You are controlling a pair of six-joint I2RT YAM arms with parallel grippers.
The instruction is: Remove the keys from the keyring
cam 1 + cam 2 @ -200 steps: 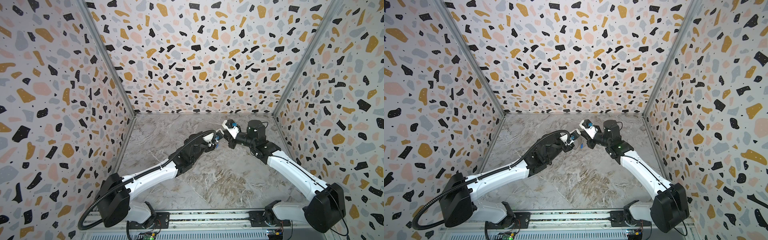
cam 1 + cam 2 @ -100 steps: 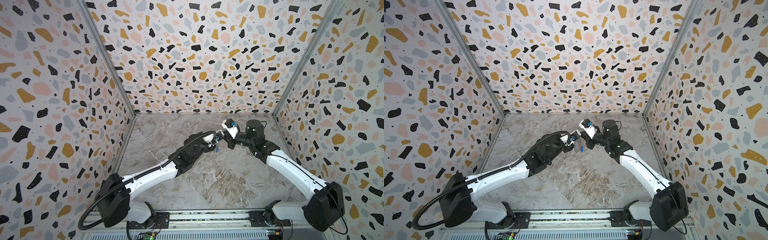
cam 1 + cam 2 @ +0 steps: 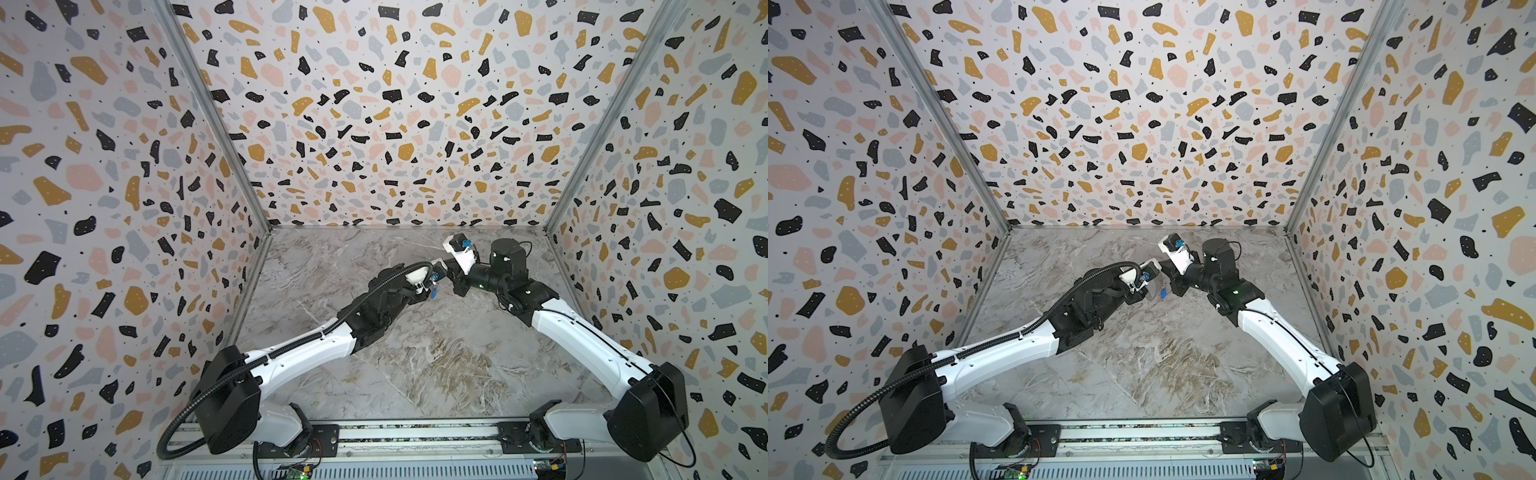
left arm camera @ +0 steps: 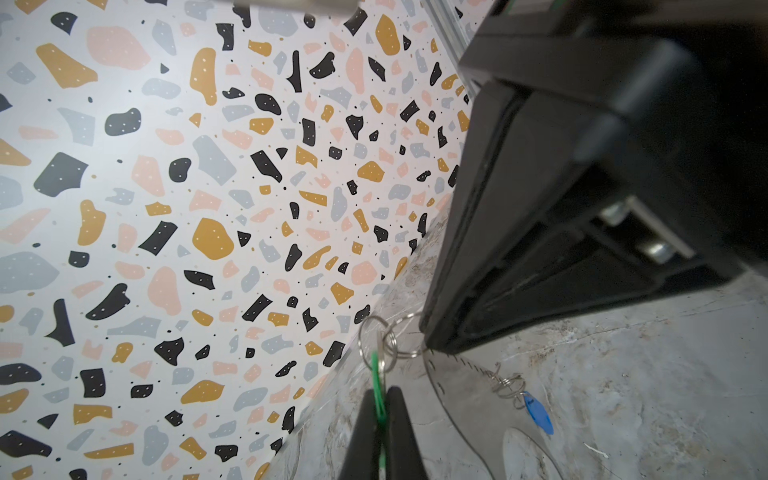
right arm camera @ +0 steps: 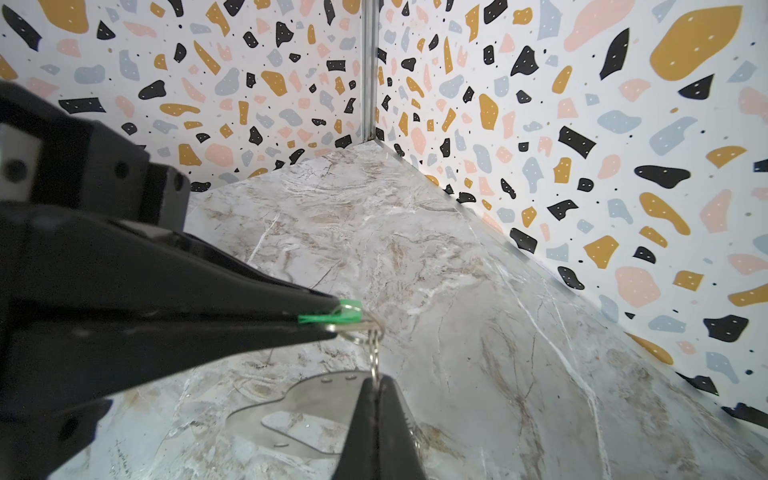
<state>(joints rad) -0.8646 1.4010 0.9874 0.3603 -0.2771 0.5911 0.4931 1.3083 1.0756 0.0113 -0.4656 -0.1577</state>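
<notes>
My left gripper [image 4: 381,394] is shut on the green tag [image 4: 376,365] of one key, edge-on between its fingers. That key's metal rings [image 4: 379,338] link to the corner of the keyring [image 4: 465,399], a flat grey tab with an oval cut-out. My right gripper [image 5: 376,380] is shut on the keyring [image 5: 320,395] at that ringed corner. The two grippers meet tip to tip above the floor in both top views, left gripper [image 3: 438,272] against right gripper [image 3: 455,282]. The blue-tagged key [image 4: 538,413] hangs free from the tab on small wire rings, and shows in a top view as a blue key [image 3: 1163,293].
Marble-patterned floor [image 3: 415,353] enclosed by terrazzo-patterned walls on three sides. The back wall [image 3: 395,166] lies a short way behind the grippers. Both arm bases sit on a rail [image 3: 415,440] at the front edge.
</notes>
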